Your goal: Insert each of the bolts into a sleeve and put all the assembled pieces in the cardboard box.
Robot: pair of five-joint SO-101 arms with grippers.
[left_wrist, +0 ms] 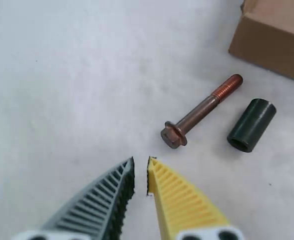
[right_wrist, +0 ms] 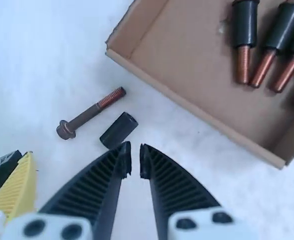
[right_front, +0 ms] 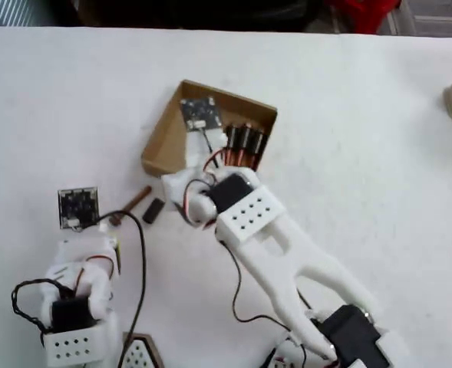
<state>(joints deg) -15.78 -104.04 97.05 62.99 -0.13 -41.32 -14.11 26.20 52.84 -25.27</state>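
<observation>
A: Loose pair located?

B: One bolt [left_wrist: 199, 112] and one black sleeve [left_wrist: 251, 125] lie on the table [right_front: 348, 115], left of centre. They are just off the left corner of the cardboard box [left_wrist: 274, 42], toward the table's near edge. They lie side by side, apart, long axes roughly parallel. Several assembled pieces [right_wrist: 266, 45] lie in the box.

A: Bolt orientation?

B: The flanged head is toward the left gripper [left_wrist: 140, 172] and the threaded end toward the box wall. The axis runs away from that gripper's tips, somewhat skewed.

A: Sleeve?

B: It is on the bolt's side toward the right arm, just beside the right gripper [right_wrist: 135, 160], with one end toward its tips.

A: Gripper states?

B: Both are drawn almost together, only a slit at the tips, nothing held.

A: Nearer arm?

B: Left for the bolt head, right for the sleeve. Judgement: each must spread first, then close across its part's long axis, not along it. After that the bore has to line up with the threaded end.
</observation>
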